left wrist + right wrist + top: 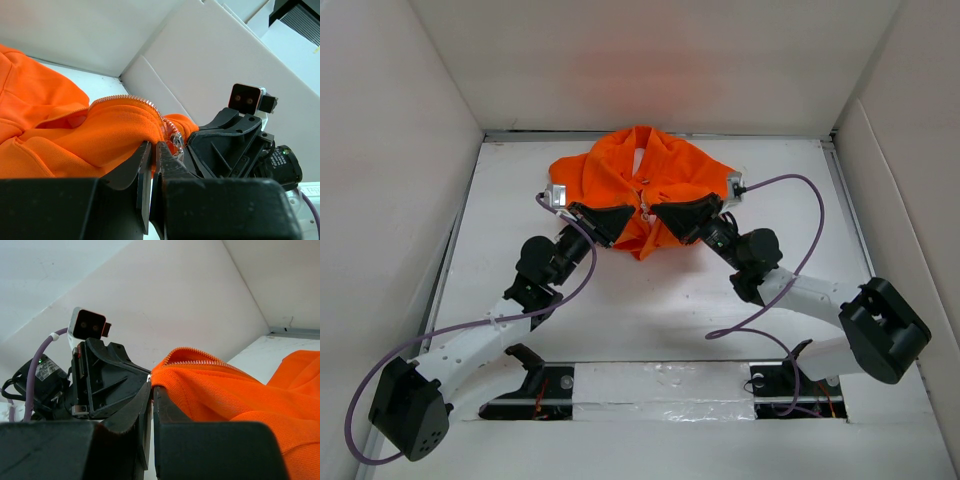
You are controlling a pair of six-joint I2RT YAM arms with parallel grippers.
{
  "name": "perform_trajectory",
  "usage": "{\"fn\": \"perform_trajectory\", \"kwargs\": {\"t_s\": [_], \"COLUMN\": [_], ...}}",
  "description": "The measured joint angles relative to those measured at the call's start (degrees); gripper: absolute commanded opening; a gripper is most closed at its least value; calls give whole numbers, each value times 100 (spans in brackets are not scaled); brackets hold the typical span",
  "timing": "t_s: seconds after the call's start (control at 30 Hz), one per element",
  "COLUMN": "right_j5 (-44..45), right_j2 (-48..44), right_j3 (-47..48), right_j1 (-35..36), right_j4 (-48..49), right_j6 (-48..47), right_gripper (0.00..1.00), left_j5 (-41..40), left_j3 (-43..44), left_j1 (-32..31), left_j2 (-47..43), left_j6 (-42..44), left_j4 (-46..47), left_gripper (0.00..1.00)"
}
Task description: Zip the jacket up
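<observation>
One jacket (650,175) is lying bunched just beyond my fingertips. My left gripper (154,150) is pinching its hem beside the zipper slider (175,141), and my right gripper (151,390) is clamping the facing edge. Likely step: joining the zipper ends. Next I am needing precise alignment.

Jacket (640,190): bright orange, plain, no print; a pale whitish patch at the collar opening.
Zipper teeth (131,98): silvery metal with a pinkish cast, on orange tape.
Worktop (660,310): white.
Enclosure walls (660,60): off-white, with a faint orange-pink tint on the back one above the jacket.
Left arm (485,340) and right arm (810,290): white links, black joints and bases.
Left gripper (154,147) and right gripper (151,389): matt black jaws.
Cables (800,250): purple.
Wrist camera housing (246,98): white rim, dark face.
Tape strip (660,408) along the near edge: crinkled, silvery.
</observation>
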Motion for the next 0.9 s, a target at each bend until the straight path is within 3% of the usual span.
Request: {"fn": "perform_trajectory", "kwargs": {"t_s": [0.9], "right_j5": [7], "right_j2": [-188], "right_j3": [-63], "right_j1": [0], "right_j4": [-212], "right_j6": [-192], "right_gripper": [0], "left_j5": [26], "left_j3": [0], "left_j1": [0], "left_j2": [-68], "left_j6": [-2], "left_j4": [-31], "left_gripper": [0]}}
